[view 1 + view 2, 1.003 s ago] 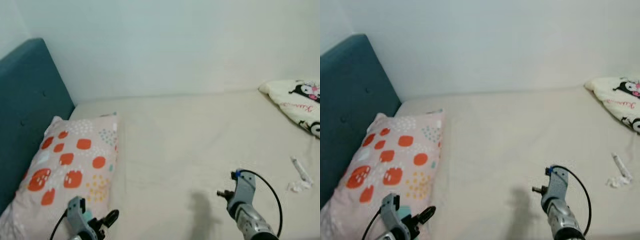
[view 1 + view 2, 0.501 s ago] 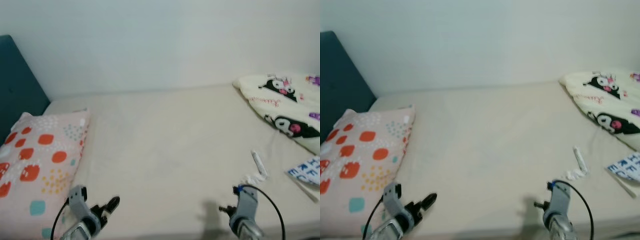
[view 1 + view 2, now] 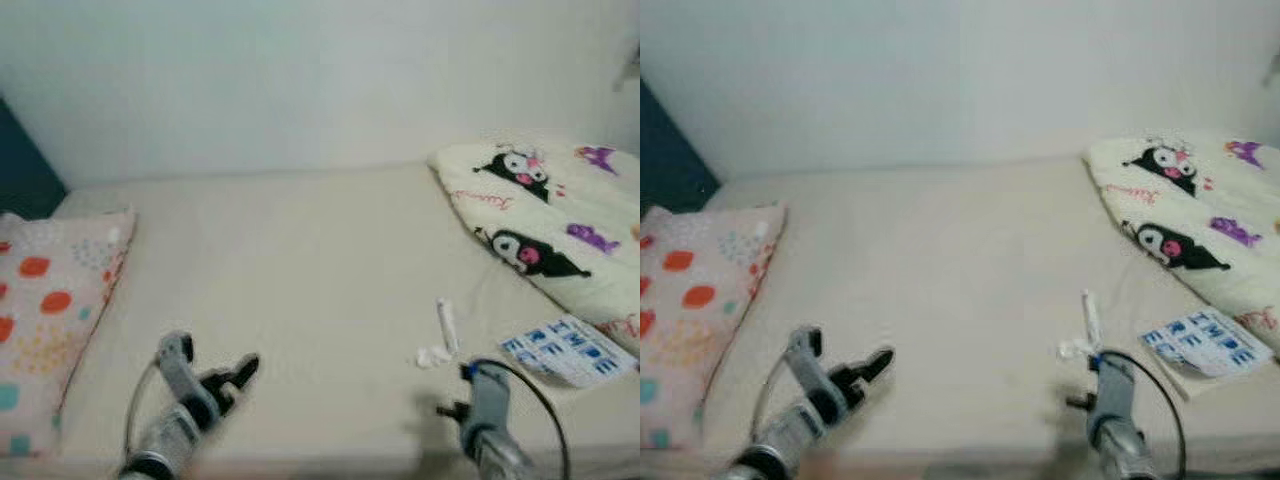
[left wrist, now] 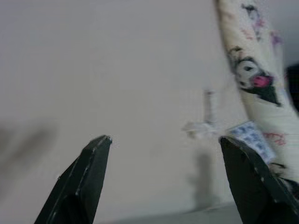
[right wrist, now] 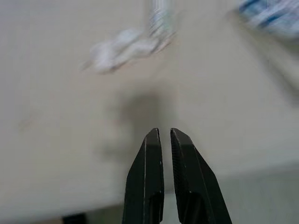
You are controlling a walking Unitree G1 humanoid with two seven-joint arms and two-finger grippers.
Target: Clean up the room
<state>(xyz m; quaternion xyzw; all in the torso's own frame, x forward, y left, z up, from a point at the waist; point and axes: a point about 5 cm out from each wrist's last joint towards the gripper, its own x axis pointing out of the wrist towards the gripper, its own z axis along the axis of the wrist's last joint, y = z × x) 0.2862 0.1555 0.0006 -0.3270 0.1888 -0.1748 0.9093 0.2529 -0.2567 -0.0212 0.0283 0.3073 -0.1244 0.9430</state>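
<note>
The clean-up looks like it has hardly started. The bed (image 3: 300, 260) is mostly bare, but some small things lie on it at the lower right of the frame. A bit of white trash (image 3: 440, 340), maybe a wrapper or a scrunched tissue, lies near the bed's front edge. Just beside it, further right, is a book with blue letters (image 3: 565, 350). A cartoon blanket (image 3: 540, 220) is bunched up at the right side. A spotted pillow (image 3: 50, 320) lies at the left side.

The right pincer (image 5: 162, 140) has its two fingers pressed together and holds nothing. It hangs near the white trash but is not touching it. The left pincer (image 4: 163, 154) is spread wide and holds nothing, low at the left of the frame.

So nothing is picked up yet. The trash and the book both need to go.
</note>
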